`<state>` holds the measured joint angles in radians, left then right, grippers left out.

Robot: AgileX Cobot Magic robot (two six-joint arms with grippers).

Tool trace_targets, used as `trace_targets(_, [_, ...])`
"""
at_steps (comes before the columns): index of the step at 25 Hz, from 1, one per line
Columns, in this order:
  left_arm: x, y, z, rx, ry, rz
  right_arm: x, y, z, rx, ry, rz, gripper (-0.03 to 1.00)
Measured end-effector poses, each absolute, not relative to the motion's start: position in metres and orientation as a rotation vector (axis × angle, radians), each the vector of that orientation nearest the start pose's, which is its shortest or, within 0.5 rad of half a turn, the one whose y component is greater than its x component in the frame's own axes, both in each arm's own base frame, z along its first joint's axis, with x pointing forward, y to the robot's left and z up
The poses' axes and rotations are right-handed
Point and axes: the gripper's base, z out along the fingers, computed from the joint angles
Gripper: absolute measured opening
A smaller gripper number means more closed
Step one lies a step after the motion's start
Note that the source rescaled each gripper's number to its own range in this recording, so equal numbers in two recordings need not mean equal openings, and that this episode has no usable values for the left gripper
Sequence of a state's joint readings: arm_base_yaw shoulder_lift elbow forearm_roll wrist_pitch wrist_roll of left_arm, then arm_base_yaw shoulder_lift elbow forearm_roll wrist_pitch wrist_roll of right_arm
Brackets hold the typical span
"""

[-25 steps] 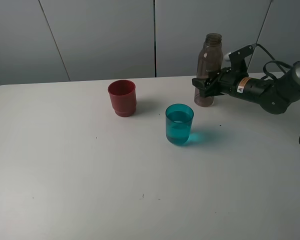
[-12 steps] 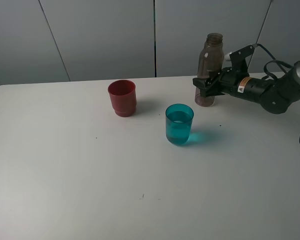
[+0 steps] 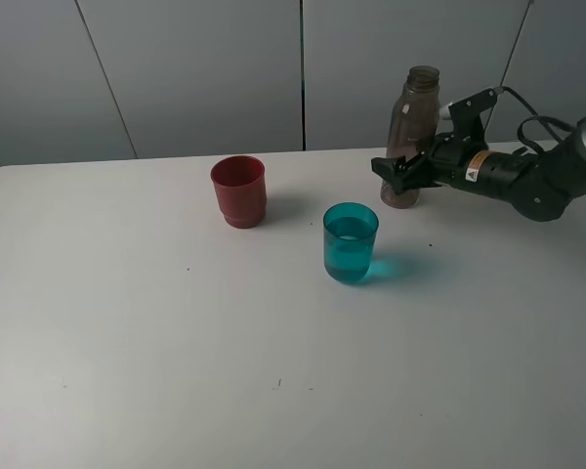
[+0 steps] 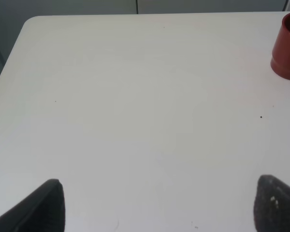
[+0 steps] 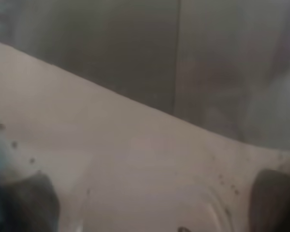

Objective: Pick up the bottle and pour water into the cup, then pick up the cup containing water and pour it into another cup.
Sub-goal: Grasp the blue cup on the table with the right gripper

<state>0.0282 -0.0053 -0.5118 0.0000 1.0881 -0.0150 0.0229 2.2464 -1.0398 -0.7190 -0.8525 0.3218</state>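
The smoky grey-brown bottle (image 3: 414, 107) stands upright at the back right of the table. My right gripper (image 3: 396, 176) is around its lower part with the jaws spread, so it is open. In the right wrist view the bottle's hazy wall (image 5: 150, 145) fills the picture between the two dark fingertips (image 5: 26, 200). The teal cup (image 3: 351, 244) holds water and stands in front of the bottle, to its left. The red cup (image 3: 239, 191) stands further left; the left wrist view shows the red cup (image 4: 287, 46) at one edge. My left gripper (image 4: 157, 203) is open over bare table.
The white table (image 3: 127, 342) has rounded corners, and its back left corner shows in the left wrist view. A grey panelled wall stands close behind the table. The right arm's cable hangs at the far right.
The right gripper's jaws have spread apart and let go of the bottle, which now stands a little straighter. Both cups are where they were.
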Motion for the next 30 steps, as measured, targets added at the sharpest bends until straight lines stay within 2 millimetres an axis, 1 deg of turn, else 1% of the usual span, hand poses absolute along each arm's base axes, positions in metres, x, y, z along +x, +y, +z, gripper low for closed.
trace_targets(2, [-0.008, 0.000, 0.278, -0.044, 2.054, 0.008, 0.406, 0.053, 0.076, -0.557, 1.892, 0.367, 1.00])
trace_targets(5, [-0.008, 0.000, 0.278, -0.044, 2.054, 0.008, 0.400, 0.051, 0.076, -0.587, 1.946, 0.337, 0.99])
trace_targets(7, [-0.008, 0.000, 0.278, -0.044, 2.054, 0.008, 0.393, 0.050, 0.076, -0.588, 1.972, 0.334, 0.99])
trace_targets(13, [-0.008, 0.000, 0.278, -0.046, 2.054, 0.007, 0.372, 0.049, 0.091, -0.597, 1.994, 0.323, 0.99])
trace_targets(16, [-0.008, 0.000, 0.278, -0.046, 2.054, 0.007, 0.355, 0.047, 0.096, -0.587, 2.015, 0.323, 0.99])
trace_targets(19, [-0.008, 0.000, 0.278, -0.046, 2.054, 0.007, 0.337, 0.039, 0.101, -0.563, 2.054, 0.307, 0.99])
trace_targets(24, [-0.008, 0.000, 0.278, -0.046, 2.054, 0.007, 0.301, 0.023, 0.106, -0.528, 2.171, 0.235, 0.99])
trace_targets(27, [-0.008, 0.000, 0.278, -0.046, 2.054, 0.007, 0.278, 0.022, 0.111, -0.541, 2.198, 0.220, 0.99])
trace_targets(30, [-0.008, 0.000, 0.278, -0.046, 2.054, 0.007, 0.253, 0.026, 0.116, -0.597, 2.195, 0.232, 0.99])
